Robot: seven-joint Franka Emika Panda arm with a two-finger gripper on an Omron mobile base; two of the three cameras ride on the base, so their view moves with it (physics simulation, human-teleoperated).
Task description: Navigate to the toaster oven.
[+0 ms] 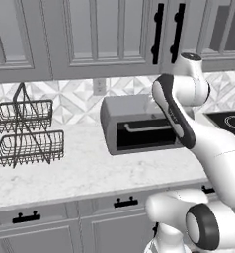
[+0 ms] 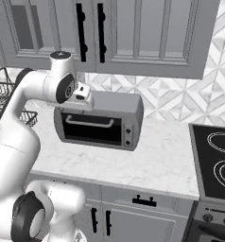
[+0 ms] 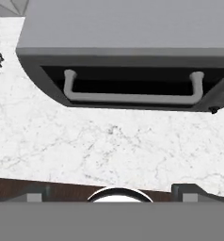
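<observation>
Right now I see the white marble counter (image 1: pixel 80 173) running across both base views, grey wall cabinets (image 2: pixel 147 33) above it and drawers with black pulls below. On it, pushed back near the patterned backsplash, sits the toaster oven (image 2: pixel 102 120), straight ahead of my arm; its dark glass door is shut, the silver bar handle (image 3: pixel 132 96) across the top of the door. My hand view looks down on its grey top and front. A black cooktop (image 2: pixel 216 158) lies to its right, a black two-tier wire rack (image 1: pixel 28 131) well to its left. My gripper is open.
</observation>
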